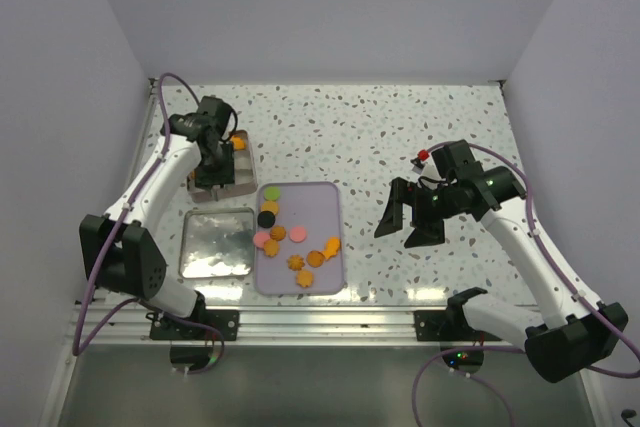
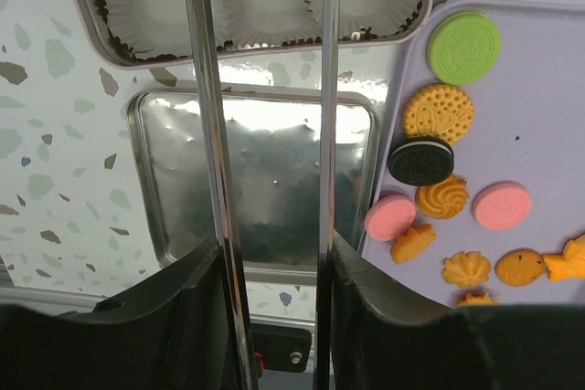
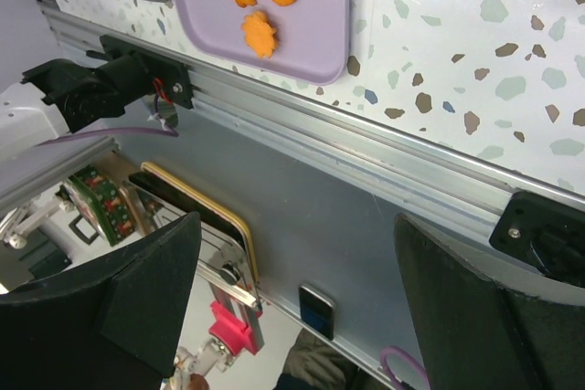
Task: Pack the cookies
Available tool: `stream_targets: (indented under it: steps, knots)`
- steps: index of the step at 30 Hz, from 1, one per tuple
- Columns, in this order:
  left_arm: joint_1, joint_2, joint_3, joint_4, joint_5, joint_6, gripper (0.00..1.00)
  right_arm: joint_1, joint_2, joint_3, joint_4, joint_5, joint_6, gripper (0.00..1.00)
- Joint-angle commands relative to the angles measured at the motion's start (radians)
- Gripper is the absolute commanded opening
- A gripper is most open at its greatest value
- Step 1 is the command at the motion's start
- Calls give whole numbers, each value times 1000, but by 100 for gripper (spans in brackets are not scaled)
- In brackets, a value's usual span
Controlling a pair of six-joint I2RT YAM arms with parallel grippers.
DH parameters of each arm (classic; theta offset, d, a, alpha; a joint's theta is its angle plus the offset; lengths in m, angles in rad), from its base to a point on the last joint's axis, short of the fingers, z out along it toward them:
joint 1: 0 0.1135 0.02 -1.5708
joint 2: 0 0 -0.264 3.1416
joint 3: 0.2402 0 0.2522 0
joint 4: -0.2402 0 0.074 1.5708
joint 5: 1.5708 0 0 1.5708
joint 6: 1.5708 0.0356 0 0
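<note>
Several cookies lie on a lilac tray (image 1: 325,209): a green one (image 1: 270,191), a black one (image 1: 266,218), pink ones (image 1: 262,239) and orange shapes (image 1: 297,235). They show in the left wrist view too, green (image 2: 464,47), black (image 2: 420,161), pink (image 2: 501,205), orange (image 2: 439,113). My left gripper (image 1: 213,169) (image 2: 274,262) is partly open around metal tongs (image 2: 208,134). The tong tips reach over a tin with paper cups (image 2: 128,52) (image 1: 240,182), where orange cookies lie. My right gripper (image 1: 410,219) (image 3: 292,289) is open and empty, right of the tray.
A shallow silver lid (image 1: 216,243) (image 2: 146,180) lies left of the lilac tray, in front of the tin. The tray's near corner (image 3: 320,43) and the table's metal front rail (image 3: 366,148) show in the right wrist view. A small red object (image 1: 422,156) sits behind the right gripper.
</note>
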Motion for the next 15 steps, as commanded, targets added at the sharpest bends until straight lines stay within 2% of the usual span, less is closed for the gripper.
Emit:
stream_targets:
  steps: [1,10,15]
  knots:
    - [11,2,2,62,-18,12,46,4,-2,11,4,-16,-18,90]
    - [11,-5,54,41,-26,11,48,4,-7,7,2,-11,-17,89]
    - [6,-73,82,9,43,11,47,5,-2,7,8,-11,-17,89]
